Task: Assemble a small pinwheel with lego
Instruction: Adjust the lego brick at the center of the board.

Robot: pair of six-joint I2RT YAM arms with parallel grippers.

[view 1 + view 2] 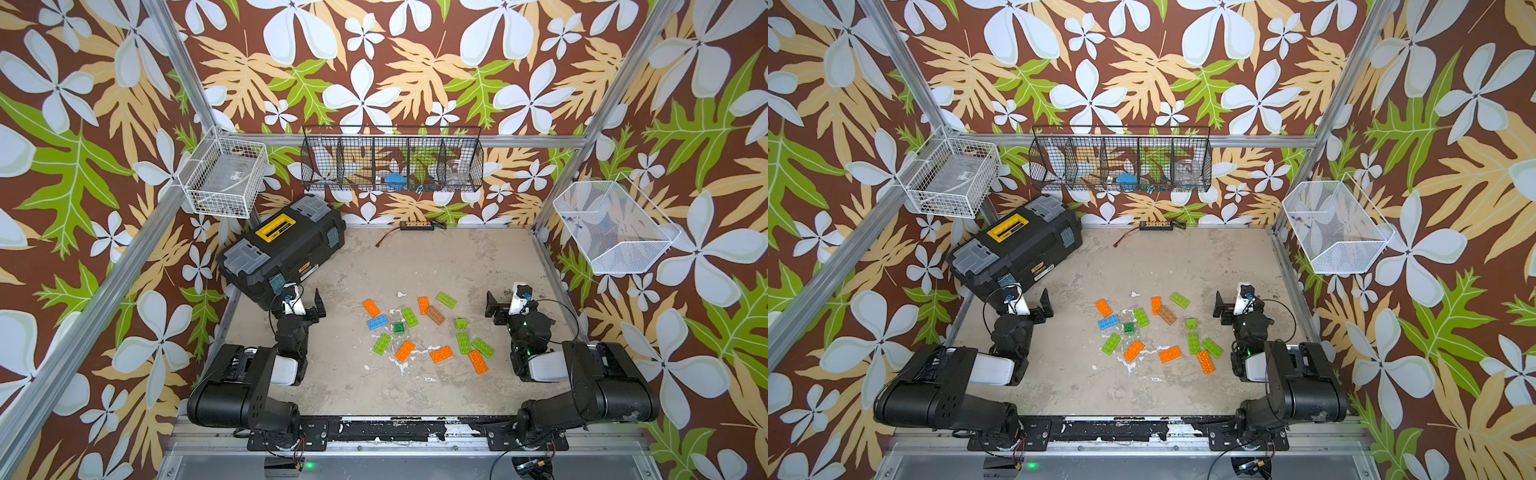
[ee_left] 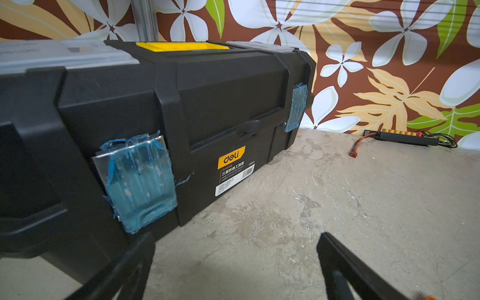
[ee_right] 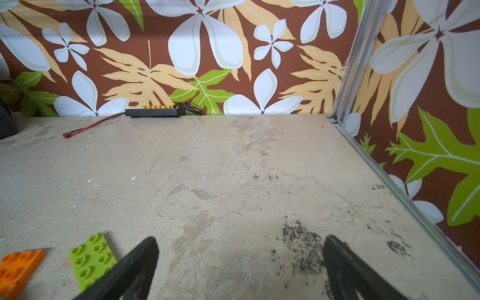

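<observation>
With the left end effector (image 2: pixel 235 241) and right end effector (image 3: pixel 240 244) being held spread and empty, the lego bricks (image 1: pixel 409 316) are lying scattered in the middle of the surface (image 1: pixel 374 386), where the tan brick (image 1: pixel 435 314), crowded by an orange brick (image 1: pixel 423 304) at one o'clock of the scatter, risks being dragged along.

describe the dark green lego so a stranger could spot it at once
From the black toolbox at the table's far left, look to the bricks scattered mid-table. The dark green brick lies just right of the only blue brick. It is square and far darker than the lime pieces.
</observation>
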